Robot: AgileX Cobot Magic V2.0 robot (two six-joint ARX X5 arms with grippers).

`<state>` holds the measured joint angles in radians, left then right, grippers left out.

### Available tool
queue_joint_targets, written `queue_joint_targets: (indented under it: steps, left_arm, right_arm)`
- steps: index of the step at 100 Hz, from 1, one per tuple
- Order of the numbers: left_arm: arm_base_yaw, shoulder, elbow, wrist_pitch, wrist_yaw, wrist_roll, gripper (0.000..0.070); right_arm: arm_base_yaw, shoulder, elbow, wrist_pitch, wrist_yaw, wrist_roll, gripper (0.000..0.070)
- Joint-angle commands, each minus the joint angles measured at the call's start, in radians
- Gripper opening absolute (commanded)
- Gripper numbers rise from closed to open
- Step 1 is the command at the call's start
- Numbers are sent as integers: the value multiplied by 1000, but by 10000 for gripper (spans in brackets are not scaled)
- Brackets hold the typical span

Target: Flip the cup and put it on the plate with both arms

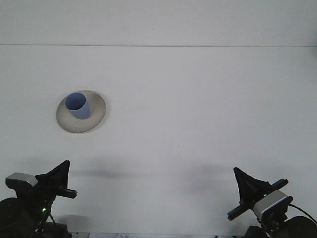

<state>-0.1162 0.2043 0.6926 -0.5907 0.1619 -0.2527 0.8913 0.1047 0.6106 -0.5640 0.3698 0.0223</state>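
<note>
Fingers (62,171) closed, far from cup (78,105).

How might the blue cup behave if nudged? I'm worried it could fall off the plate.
The blue cup stands mouth-up on the plate, taller than wide, so a push near its rim would probably tip it. It looks small and thin-walled, likely light. Once on its side, its round body would probably roll.

A plain white table (188,124) — bare and matte — with soft shadows near its front edge, and a thin seam (158,45) running across the far side.
</note>
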Motion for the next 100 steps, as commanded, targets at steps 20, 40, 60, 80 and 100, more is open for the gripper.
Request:
queue_joint_targets:
  steps: [20,40,60,80,100]
  left_arm:
    - [78,-100,-192,215,-77,274,15]
    - [119,-201,-481,449,-217,287,15]
    - [118,-201,-609,560,-217,290,15]
    - [116,-201,-679,627,-217,286,15]
    - [116,-201,-679,620,-214,286,15]
  right_arm:
    - [12,0,1,10,-2,4,6]
    - [12,0,1,10,-1,4,6]
    - [12,0,1,10,-2,4,5]
    - [12,0,1,10,-2,4,5]
    - [12,0,1,10,-2,4,5]
